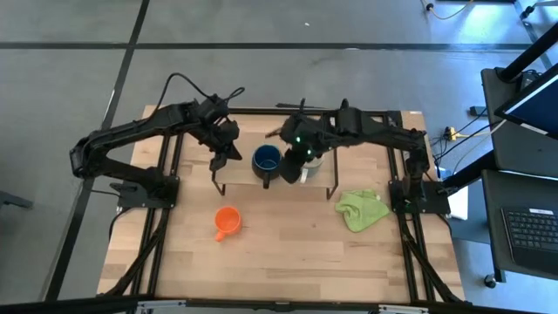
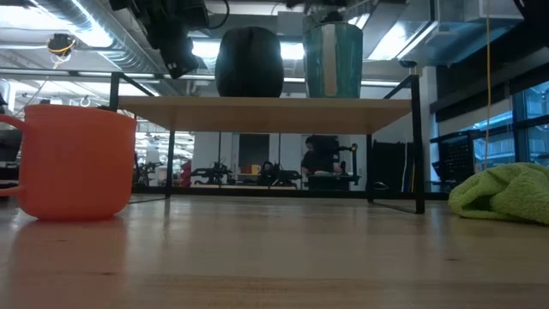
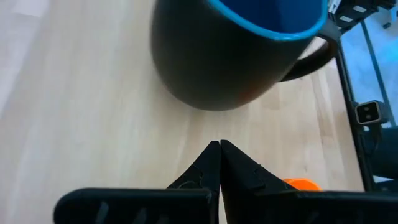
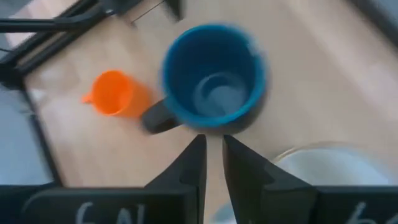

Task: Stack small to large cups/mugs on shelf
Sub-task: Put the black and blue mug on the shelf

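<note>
blue mug (image 1: 267,160) empty, on shelf (image 1: 235,174)

The right arm hides most of the white mug (image 1: 314,162) from above.

We find almost nothing legible. The right end effector (image 4: 211,155) carries pale marks on its dark base in the right wrist view, but they are cut off and blurred, so we cannot read them.

Two mugs (image 1: 267,160) on the shelf (image 1: 235,174) (side by side); third mug (image 1: 227,221) on the table (image 1: 288,253) before it.
</note>
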Robot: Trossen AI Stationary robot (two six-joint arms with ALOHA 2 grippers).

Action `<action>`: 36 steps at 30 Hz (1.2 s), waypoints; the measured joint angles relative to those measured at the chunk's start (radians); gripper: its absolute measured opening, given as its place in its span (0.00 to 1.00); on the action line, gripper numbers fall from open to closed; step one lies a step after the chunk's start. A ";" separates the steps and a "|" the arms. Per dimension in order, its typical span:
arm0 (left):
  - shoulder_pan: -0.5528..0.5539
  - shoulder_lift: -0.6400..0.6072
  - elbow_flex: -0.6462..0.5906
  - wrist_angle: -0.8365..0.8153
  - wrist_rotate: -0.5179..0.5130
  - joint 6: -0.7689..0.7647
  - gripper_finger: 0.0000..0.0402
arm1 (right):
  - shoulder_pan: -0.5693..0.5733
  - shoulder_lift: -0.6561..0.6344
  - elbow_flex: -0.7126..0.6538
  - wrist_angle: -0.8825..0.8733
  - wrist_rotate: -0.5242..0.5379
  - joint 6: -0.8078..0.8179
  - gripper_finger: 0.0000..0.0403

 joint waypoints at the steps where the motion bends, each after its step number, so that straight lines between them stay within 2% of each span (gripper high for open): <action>1: 0.007 0.000 0.000 0.003 0.000 0.004 0.00 | 0.014 0.000 0.000 0.000 -0.004 0.027 0.14; 7: 0.035 0.007 0.000 0.053 0.000 0.026 0.00 | 0.076 0.009 0.001 0.050 -0.039 0.178 0.14; 12: 0.034 0.059 0.000 0.072 0.000 0.064 0.00 | 0.114 0.063 0.000 0.152 -0.046 0.225 0.14; 21: 0.053 0.102 0.000 0.114 -0.011 0.127 0.00 | 0.141 0.118 0.000 0.189 -0.046 0.305 0.14; 27: 0.085 0.102 0.000 0.154 -0.011 0.148 0.00 | 0.157 0.118 0.000 0.187 0.043 0.352 0.14; 36: 0.095 0.102 0.000 0.161 0.004 0.164 0.00 | 0.152 0.133 0.000 0.184 0.088 0.357 0.08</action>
